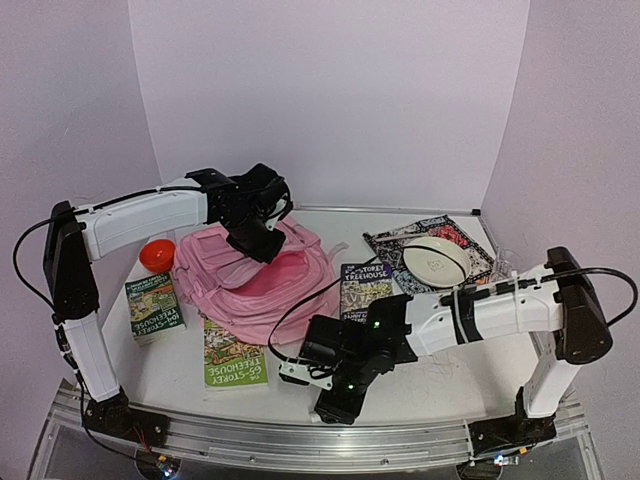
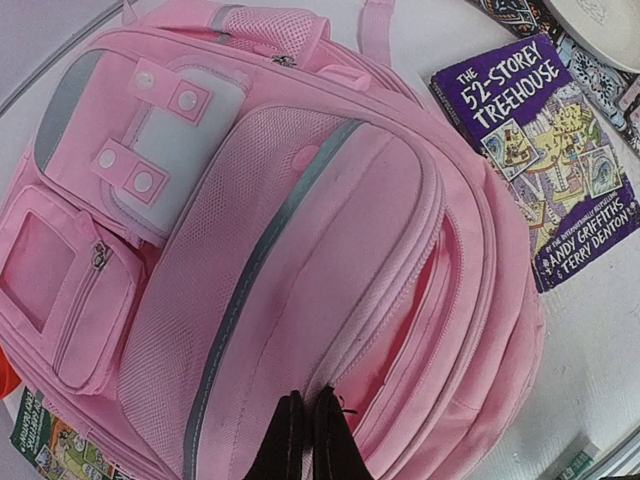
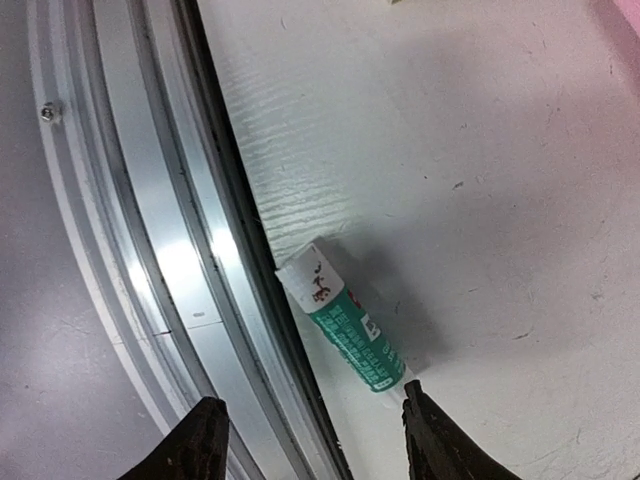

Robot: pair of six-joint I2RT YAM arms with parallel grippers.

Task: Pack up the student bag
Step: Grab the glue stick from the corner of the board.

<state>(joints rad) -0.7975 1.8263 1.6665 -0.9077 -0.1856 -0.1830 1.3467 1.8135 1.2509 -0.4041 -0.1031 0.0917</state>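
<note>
The student bag [image 1: 255, 285] is a large pink backpack lying front-up left of the table's middle, with its main zip opening [image 2: 440, 300] gaping. My left gripper [image 2: 305, 402] is shut, its black fingertips pinching the fabric edge of that opening; in the top view it [image 1: 262, 240] sits over the bag's far side. My right gripper [image 3: 315, 435] hangs open at the table's near edge [image 1: 335, 405]. A green-and-white tube [image 3: 345, 325] lies on the table just ahead of its fingers, and the right fingertip [image 3: 425, 430] is close to the tube's near end.
A purple Treehouse book [image 1: 365, 290] lies right of the bag. Two green books [image 1: 155, 305] [image 1: 232, 355] lie left and in front of it. An orange round object [image 1: 157, 253] sits at the left. A white bowl [image 1: 435, 260] rests on a patterned cloth. An aluminium rail [image 3: 170, 260] borders the near edge.
</note>
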